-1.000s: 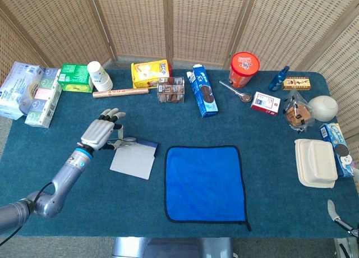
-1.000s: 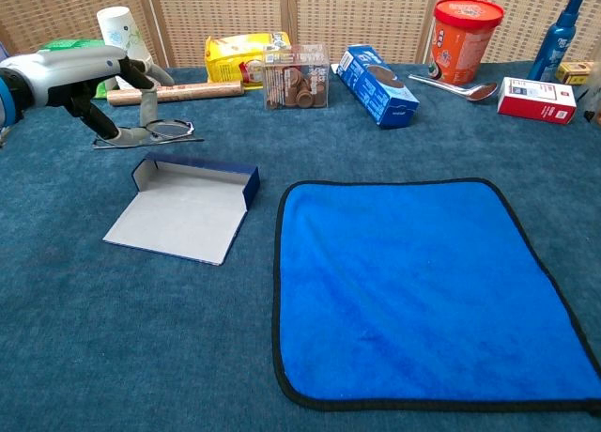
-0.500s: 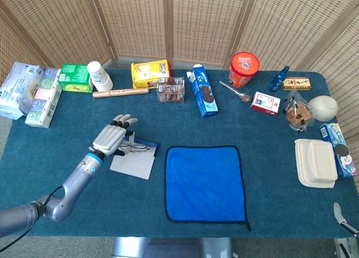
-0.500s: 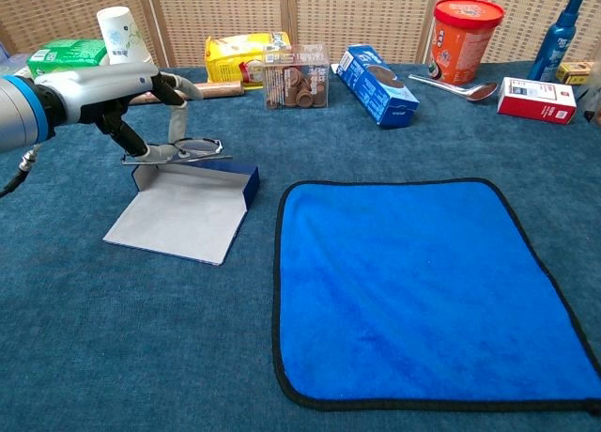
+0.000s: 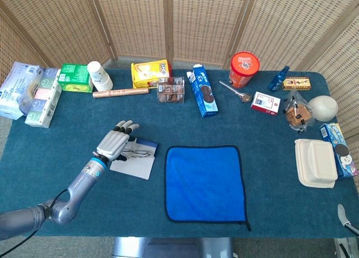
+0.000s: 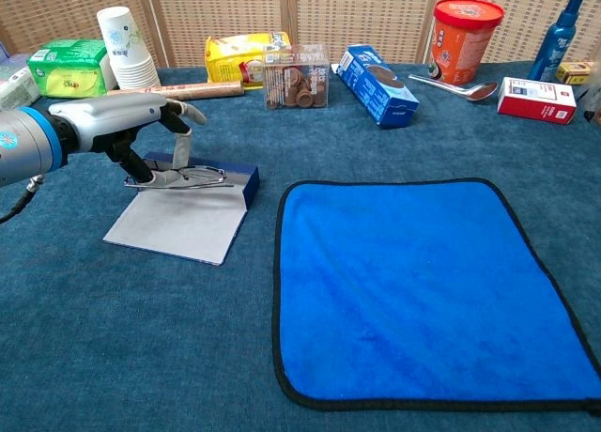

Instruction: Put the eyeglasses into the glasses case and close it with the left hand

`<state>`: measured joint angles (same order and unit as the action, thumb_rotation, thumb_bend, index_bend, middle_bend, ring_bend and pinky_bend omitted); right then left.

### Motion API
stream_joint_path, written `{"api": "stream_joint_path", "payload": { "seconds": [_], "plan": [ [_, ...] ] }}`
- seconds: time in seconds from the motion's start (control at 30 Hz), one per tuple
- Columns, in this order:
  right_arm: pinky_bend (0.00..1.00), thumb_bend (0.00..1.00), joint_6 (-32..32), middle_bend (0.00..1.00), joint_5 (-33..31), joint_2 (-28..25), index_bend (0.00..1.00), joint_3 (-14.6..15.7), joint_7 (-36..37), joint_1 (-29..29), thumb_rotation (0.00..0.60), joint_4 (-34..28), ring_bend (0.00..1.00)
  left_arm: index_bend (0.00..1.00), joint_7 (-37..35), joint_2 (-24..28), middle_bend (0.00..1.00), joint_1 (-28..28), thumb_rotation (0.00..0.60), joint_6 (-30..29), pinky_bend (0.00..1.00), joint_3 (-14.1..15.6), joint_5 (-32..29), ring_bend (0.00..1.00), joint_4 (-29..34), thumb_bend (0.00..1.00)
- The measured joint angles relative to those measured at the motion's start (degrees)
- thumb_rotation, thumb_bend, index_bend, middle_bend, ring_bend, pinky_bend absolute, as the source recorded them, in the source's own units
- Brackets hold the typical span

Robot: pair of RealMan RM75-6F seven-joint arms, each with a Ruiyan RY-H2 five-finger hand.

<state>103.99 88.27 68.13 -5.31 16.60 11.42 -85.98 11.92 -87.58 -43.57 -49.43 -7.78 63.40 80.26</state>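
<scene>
Eyeglasses (image 6: 183,176) half hidden under left hand (image 6: 131,122), over glasses case (image 6: 183,218)

your left hand (image 6: 127,122) holds the eyeglasses (image 6: 183,177) over the open glasses case (image 6: 183,214), which lies just left of the cloth (image 6: 423,282). behind them you have a row: paper cups (image 6: 122,47), snack bag (image 6: 239,56), clear box (image 6: 296,75), carton (image 6: 377,84), tub (image 6: 463,38), spoon (image 6: 455,86).
</scene>
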Motion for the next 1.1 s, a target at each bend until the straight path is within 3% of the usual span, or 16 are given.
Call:
{"api": "stream_joint_path", "payload": {
  "seconds": [0.5, 0.77, 1.1],
  "plan": [
    [0.07, 0.34, 0.01, 0.13, -0.21, 0.1, 0.11, -0.07, -0.26, 0.27, 0.46, -0.26, 0.0, 0.62, 1.75, -2.57, 0.1, -1.73, 0.6, 2.13, 0.0, -0.06, -0.47, 0.0, -5.4, 0.36],
    [0.09, 0.34, 0.37, 0.13, -0.03, -0.23, 0.11, -0.09, 0.15, 0.5, 0.452, -0.47, 0.0, 0.39, 1.3, -2.69, 0.08, -1.92, 0.6, 1.97, 0.0, 0.22, 1.11, 0.0, -5.57, 0.32],
    [0.09, 0.34, 0.49, 0.13, 0.23, -0.29, 0.11, -0.09, 0.33, 0.57, 0.455, -0.53, 0.0, 0.23, 0.39, -2.48, 0.05, -1.14, 0.6, 0.81, 0.0, 0.46, 2.1, 0.0, -5.52, 0.31]
  ]
}}
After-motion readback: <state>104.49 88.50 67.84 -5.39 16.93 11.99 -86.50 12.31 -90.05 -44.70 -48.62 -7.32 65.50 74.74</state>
